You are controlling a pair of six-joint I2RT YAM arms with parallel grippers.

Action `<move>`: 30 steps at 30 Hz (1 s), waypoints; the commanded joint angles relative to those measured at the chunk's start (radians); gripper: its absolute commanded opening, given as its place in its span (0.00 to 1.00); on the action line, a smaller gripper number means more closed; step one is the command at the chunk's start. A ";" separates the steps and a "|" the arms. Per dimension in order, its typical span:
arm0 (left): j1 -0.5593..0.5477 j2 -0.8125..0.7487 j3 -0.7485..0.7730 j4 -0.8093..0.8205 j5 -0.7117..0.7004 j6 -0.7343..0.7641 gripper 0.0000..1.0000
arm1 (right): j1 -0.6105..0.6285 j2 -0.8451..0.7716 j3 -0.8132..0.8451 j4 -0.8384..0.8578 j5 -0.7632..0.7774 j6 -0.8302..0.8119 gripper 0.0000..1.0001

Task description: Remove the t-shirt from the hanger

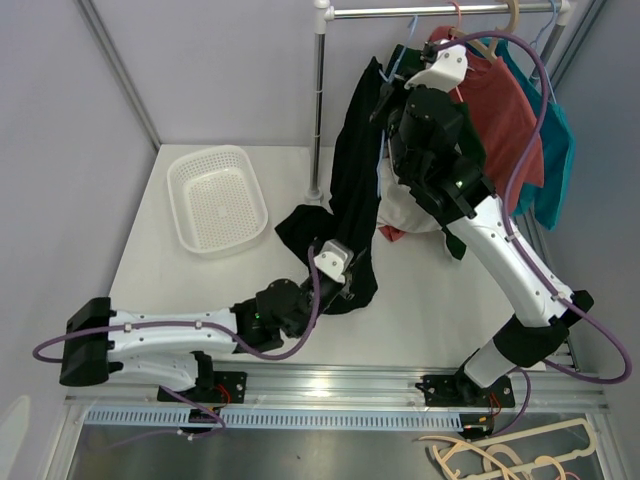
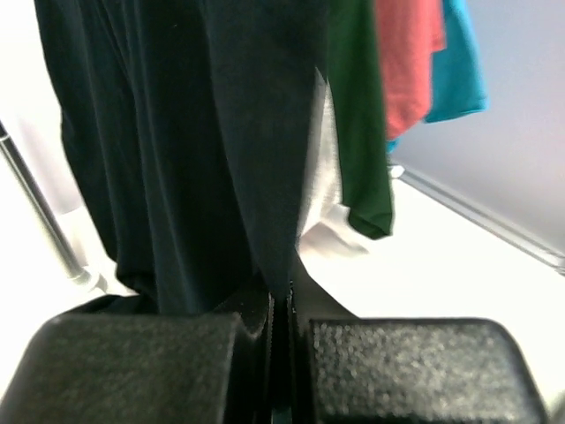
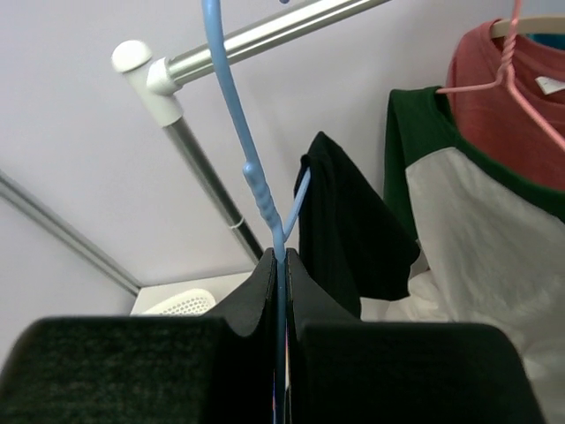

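A black t-shirt (image 1: 355, 170) hangs from a light blue hanger (image 1: 398, 55) on the rail, and its lower part trails down onto the table. My left gripper (image 1: 345, 285) is low at the shirt's hem and is shut on a fold of the black cloth (image 2: 177, 132); in the left wrist view the left gripper (image 2: 281, 300) has the fabric pinched between its jaws. My right gripper (image 1: 388, 92) is up by the rail. In the right wrist view the right gripper (image 3: 281, 261) is shut on the blue hanger (image 3: 231, 97) just below its neck, with the black t-shirt (image 3: 349, 230) draped behind.
A white perforated basket (image 1: 217, 198) sits on the table at the left. The rail (image 1: 440, 10) and its upright post (image 1: 319, 100) also carry a red shirt (image 1: 505, 110), a teal shirt (image 1: 555, 150) and a white-and-green shirt (image 1: 410, 210). Spare hangers (image 1: 510, 455) lie below the front edge.
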 commanded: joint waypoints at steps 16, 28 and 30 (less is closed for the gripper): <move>-0.296 0.010 -0.094 0.109 -0.111 -0.135 0.01 | -0.125 0.114 0.173 0.083 -0.021 0.004 0.00; -0.275 0.060 -0.049 0.063 -0.150 -0.108 0.01 | -0.141 0.093 0.201 -0.050 -0.091 0.084 0.00; -0.223 0.041 -0.048 0.025 -0.101 -0.147 0.01 | -0.119 0.051 0.164 -0.081 -0.088 0.093 0.00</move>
